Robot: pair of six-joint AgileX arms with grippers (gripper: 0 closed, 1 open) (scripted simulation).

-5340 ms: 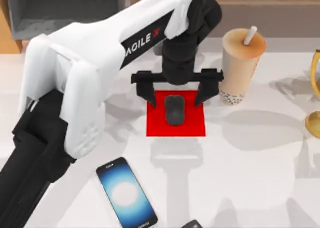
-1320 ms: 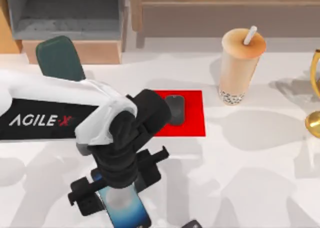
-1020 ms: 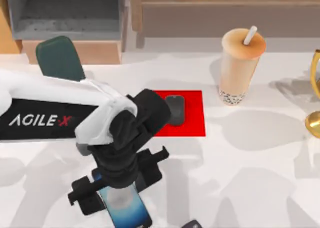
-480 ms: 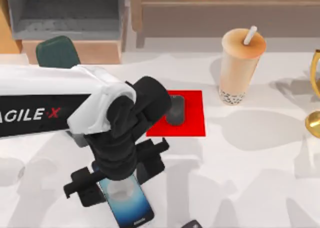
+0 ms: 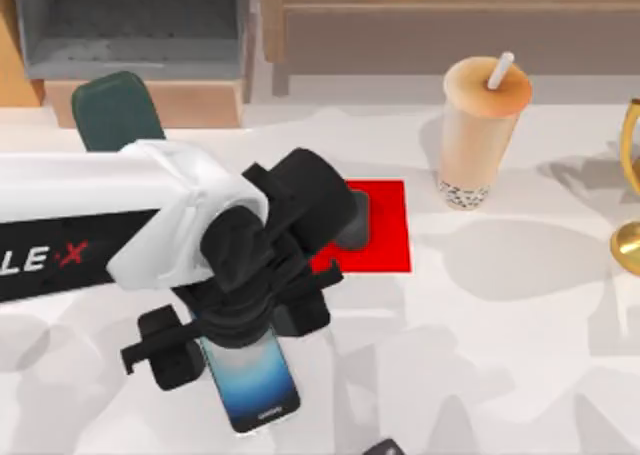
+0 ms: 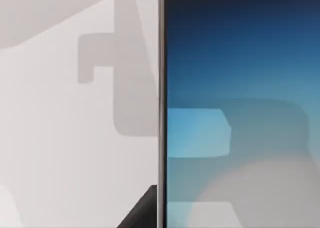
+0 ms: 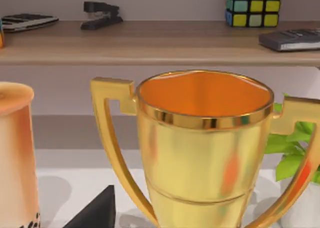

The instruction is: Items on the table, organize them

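Black smartphone with a glowing blue-white screen (image 5: pixel 252 383) near the table's front edge, left of centre, long axis slanted, lower end towards the front edge. Pinched across its upper part by the left gripper (image 5: pixel 232 337), black fingers (image 5: pixel 168 347) pressed to either long side, wrist pointing straight down. In the left wrist view, phone screen (image 6: pixel 240 107) close up, its thin metallic edge running alongside bare white tabletop (image 6: pixel 65 138), with a dark fingertip (image 6: pixel 142 210) against that edge. Cannot tell whether the phone lies on the surface or hangs just above it.

Small dark grey oval computer mouse (image 5: pixel 354 225) towards the middle of the table, resting on a flat red square pad (image 5: pixel 385 230), partly hidden behind the black wrist of the left arm. Tall bubble-tea cup with a white straw (image 5: pixel 478 130) upright near the back edge, right of centre, well apart from the pad; dark pearls at its base. Same cup (image 7: pixel 15 153) at the border of the right wrist view.

Broad white table (image 5: pixel 520 355) carrying all of it. Dark green phone stand (image 5: pixel 115 110) near the back-left corner, in front of a wooden-brown shelf unit (image 5: pixel 150 45). Shiny gold trophy with two handles (image 7: pixel 205 153) at the right edge of the table, close before the right wrist camera. Behind it, a wooden shelf holding a multicoloured puzzle cube (image 7: pixel 252 5) and a black stapler (image 7: pixel 101 13). Right gripper's state: cannot tell.
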